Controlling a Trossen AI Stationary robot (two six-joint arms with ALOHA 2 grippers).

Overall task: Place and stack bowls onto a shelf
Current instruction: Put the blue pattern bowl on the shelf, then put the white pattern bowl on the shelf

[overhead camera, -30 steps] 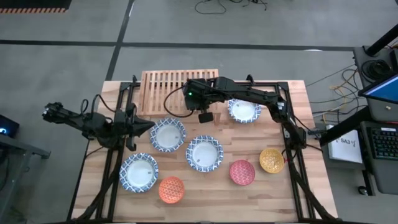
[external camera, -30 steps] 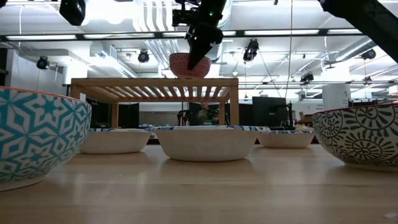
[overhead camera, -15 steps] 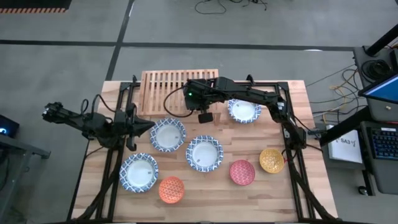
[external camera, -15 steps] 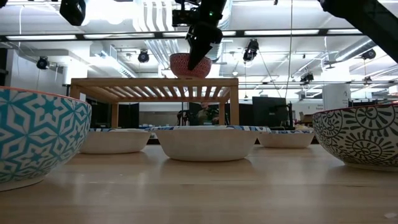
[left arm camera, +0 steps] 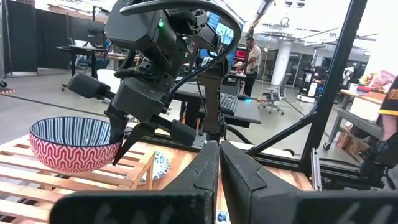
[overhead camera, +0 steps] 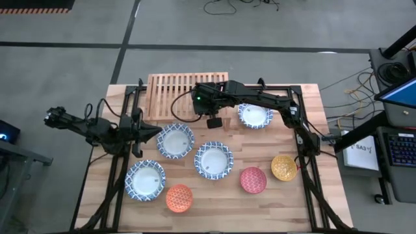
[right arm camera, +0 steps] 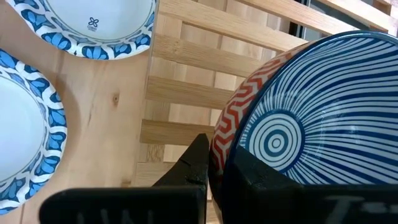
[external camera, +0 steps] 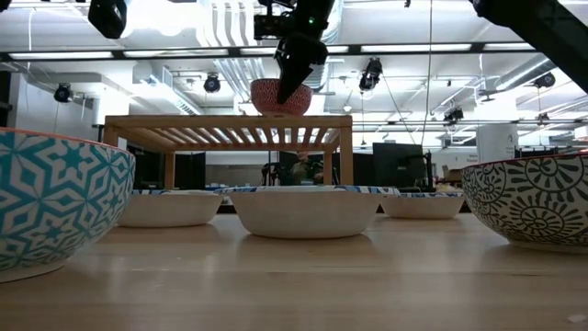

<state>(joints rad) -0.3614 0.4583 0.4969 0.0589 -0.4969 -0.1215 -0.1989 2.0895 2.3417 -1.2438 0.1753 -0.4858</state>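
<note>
A small bowl [external camera: 280, 97], red zigzag outside and blue-striped inside, sits at the right part of the light-wood slatted shelf [overhead camera: 175, 91]. Its base is on the slats in the left wrist view, bowl [left arm camera: 74, 144]. My right gripper [external camera: 292, 78] comes down over it and is shut on its rim. In the high view the arm hides this bowl. My left gripper [left arm camera: 217, 165] is shut and waits at the table's left [overhead camera: 153, 132], touching nothing. My right gripper holds the small bowl by its rim [right arm camera: 225, 134], on the side toward the table's near edge. One finger [right arm camera: 252, 168] is inside the bowl and one finger [right arm camera: 194, 163] outside. The fingers come from above, pointing down. The bowl is upright with its base at the shelf's slats.
Four wide blue-patterned bowls [overhead camera: 255, 116] lie on the table: [overhead camera: 175, 140], [overhead camera: 213, 160], [overhead camera: 145, 180] and, right of the shelf,. Small orange [overhead camera: 179, 197], red [overhead camera: 253, 180] and yellow [overhead camera: 284, 167] bowls stand near the front edge. The shelf's left part is bare.
</note>
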